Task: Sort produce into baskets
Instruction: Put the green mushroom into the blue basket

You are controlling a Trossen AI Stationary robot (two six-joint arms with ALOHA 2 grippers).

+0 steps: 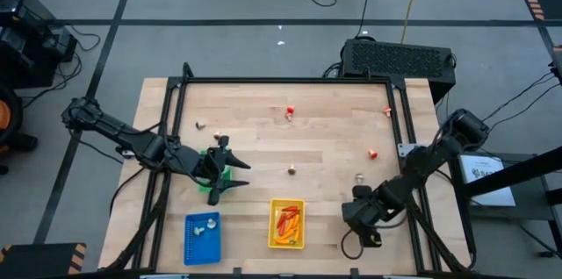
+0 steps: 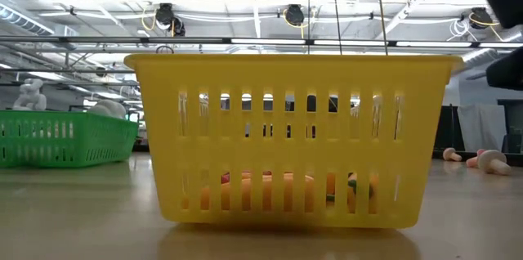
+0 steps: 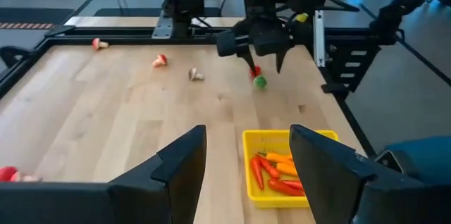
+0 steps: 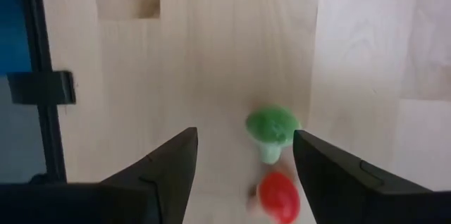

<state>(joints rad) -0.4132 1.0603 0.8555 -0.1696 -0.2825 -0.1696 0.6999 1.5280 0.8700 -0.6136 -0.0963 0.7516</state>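
Two tools stand wide: right tool (image 4: 243,160) over a red-capped and a green-capped piece (image 4: 273,134), left tool (image 1: 230,174) above the green basket (image 2: 65,137).

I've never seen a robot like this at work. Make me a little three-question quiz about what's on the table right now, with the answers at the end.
1. True or false: the yellow basket already holds orange and red produce.
2. Which basket does the left gripper hover over? A) blue B) green C) yellow
3. Fill in: in the right wrist view, the right gripper has its fingers open above a small piece with a ____ cap.

Key:
1. True: orange and red peppers lie inside it.
2. B: the green basket sits under that gripper; the blue basket lies nearer the table's front edge.
3. Green.
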